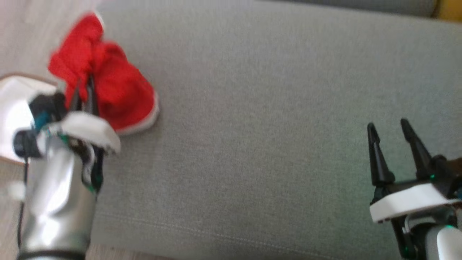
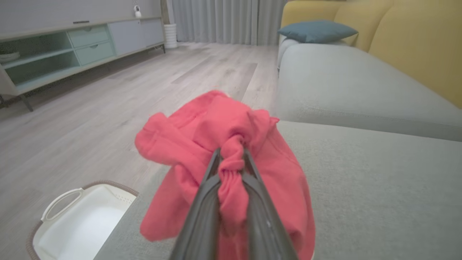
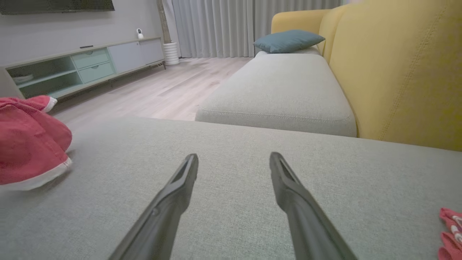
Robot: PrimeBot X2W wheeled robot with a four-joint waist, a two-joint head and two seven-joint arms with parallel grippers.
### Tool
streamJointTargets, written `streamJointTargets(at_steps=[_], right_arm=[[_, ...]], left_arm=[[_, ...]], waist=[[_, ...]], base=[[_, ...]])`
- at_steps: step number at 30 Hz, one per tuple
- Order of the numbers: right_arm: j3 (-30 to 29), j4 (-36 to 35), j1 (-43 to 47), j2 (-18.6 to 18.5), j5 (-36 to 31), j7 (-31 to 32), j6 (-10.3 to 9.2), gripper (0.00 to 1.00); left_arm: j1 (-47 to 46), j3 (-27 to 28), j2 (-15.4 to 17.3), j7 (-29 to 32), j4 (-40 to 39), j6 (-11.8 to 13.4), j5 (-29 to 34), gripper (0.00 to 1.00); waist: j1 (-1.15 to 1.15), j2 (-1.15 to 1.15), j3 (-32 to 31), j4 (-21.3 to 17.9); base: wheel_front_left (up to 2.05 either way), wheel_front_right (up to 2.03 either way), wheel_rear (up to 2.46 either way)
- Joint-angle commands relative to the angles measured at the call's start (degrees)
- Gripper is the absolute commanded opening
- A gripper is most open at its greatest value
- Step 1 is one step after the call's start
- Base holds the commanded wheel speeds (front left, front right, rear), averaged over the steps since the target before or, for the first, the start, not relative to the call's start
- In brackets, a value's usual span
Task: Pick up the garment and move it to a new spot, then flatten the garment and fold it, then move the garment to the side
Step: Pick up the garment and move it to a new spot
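Note:
The garment (image 1: 108,86) is a crumpled red piece with a white hem, bunched near the left edge of the grey sofa cushion (image 1: 274,119). My left gripper (image 1: 83,85) is shut on a twisted fold of the garment (image 2: 231,144), which drapes down around its fingers (image 2: 213,169). The garment's lower part still rests on the cushion. Far to the right, my right gripper (image 1: 388,124) hovers open over bare cushion, nothing between its fingers (image 3: 187,173). From the right wrist view the garment (image 3: 29,144) lies at the left edge.
A white laundry basket (image 2: 61,202) stands on the wood floor just off the cushion's left edge. A second grey cushion (image 3: 281,86) with a blue pillow (image 3: 288,40) and the yellow sofa back (image 3: 404,72) lie beyond. Another red cloth (image 3: 451,231) peeks at the right.

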Motion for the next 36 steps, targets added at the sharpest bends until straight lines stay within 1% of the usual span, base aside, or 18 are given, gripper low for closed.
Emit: streamJointTargets(at_steps=[1,6,9,13,16,19,23,24,28,32,33,34,35,36], right_arm=[[1.4,-1.8,-0.3,-0.2,0.5,-0.8,-0.04,1.0],[1.9,-1.3,1.6,-0.1,2.5,-1.5,-0.04,1.0],[2.2,-1.3,2.3,-0.1,3.1,-1.7,-0.04,1.0],[2.7,-1.5,2.7,-0.1,3.3,-1.7,-0.04,1.0],[2.7,-1.8,2.5,-0.1,3.4,-1.6,-0.04,1.0],[2.7,-2.0,2.2,-0.1,3.6,-1.5,-0.04,1.0],[2.4,-1.8,1.9,-0.1,4.3,-1.8,-0.04,1.0],[2.4,-1.8,1.9,-0.1,4.3,-1.8,-0.04,1.0],[2.4,-1.2,1.9,-0.1,5.2,-2.3,-0.04,1.0],[2.4,-0.3,1.9,-0.1,5.8,-3.2,-0.04,1.0],[2.3,-0.2,2.0,-0.1,5.9,-3.4,-0.04,1.0],[2.2,0.0,2.0,-0.1,6.1,-3.5,-0.04,1.0],[2.2,0.1,2.0,-0.1,6.1,-3.7,-0.04,1.0],[2.1,0.3,2.0,-0.1,6.1,-3.8,-0.04,1.0]], left_arm=[[1.3,2.0,2.4,-0.7,-4.6,0.6,0.7,0.0],[11.6,0.1,1.6,-0.4,-17.1,1.6,2.4,0.0],[16.9,-2.2,0.8,1.8,-23.8,1.8,2.8,0.0],[21.6,-5.5,-0.7,4.9,-30.1,1.2,2.7,0.0],[22.6,-8.3,-2.3,6.3,-32.5,0.3,2.8,0.0],[21.7,-10.7,-3.8,6.8,-33.2,-0.3,3.2,0.0],[19.3,-13.3,-5.1,7.3,-31.4,-1.4,3.8,0.0],[19.3,-13.3,-5.1,7.3,-31.4,-1.4,3.8,0.0],[17.6,-15.9,-5.8,8.9,-26.8,-2.6,4.2,0.0],[17.1,-18.4,-6.8,8.8,-21.6,-4.5,3.1,0.0],[17.0,-18.8,-7.0,8.5,-21.1,-4.6,3.0,0.0],[17.0,-19.1,-7.1,8.1,-20.8,-4.6,3.0,0.35],[17.0,-19.3,-7.2,7.5,-20.6,-4.4,3.0,1.0],[17.0,-19.5,-7.3,6.8,-20.7,-4.4,3.1,1.0]], waist=[[0.0,0.0,-4.0,0.4],[0.0,0.0,-7.7,-1.4],[0.0,0.0,-8.8,-3.5],[0.0,0.0,-8.9,-7.6],[0.0,0.0,-8.1,-11.5],[0.0,0.0,-7.1,-16.2],[0.0,0.0,-5.6,-22.2],[0.0,0.0,-5.6,-22.2],[0.0,0.0,-4.3,-27.0],[0.0,0.0,-3.2,-30.0],[0.0,0.0,-3.1,-30.1],[0.0,0.0,-3.0,-30.2],[0.0,0.0,-3.0,-30.2],[0.0,0.0,-3.1,-30.1]], base=[[0.0,0.0,0.0],[0.0,0.0,0.0],[0.0,0.0,0.0],[0.0,0.0,0.0],[0.0,0.0,0.0],[0.0,0.0,0.0],[0.0,0.0,0.0],[0.0,0.0,0.0],[0.0,0.0,0.0],[0.0,0.0,0.0],[0.0,0.0,0.0],[0.0,0.0,0.0],[0.0,0.0,0.0],[0.0,0.0,0.0]])
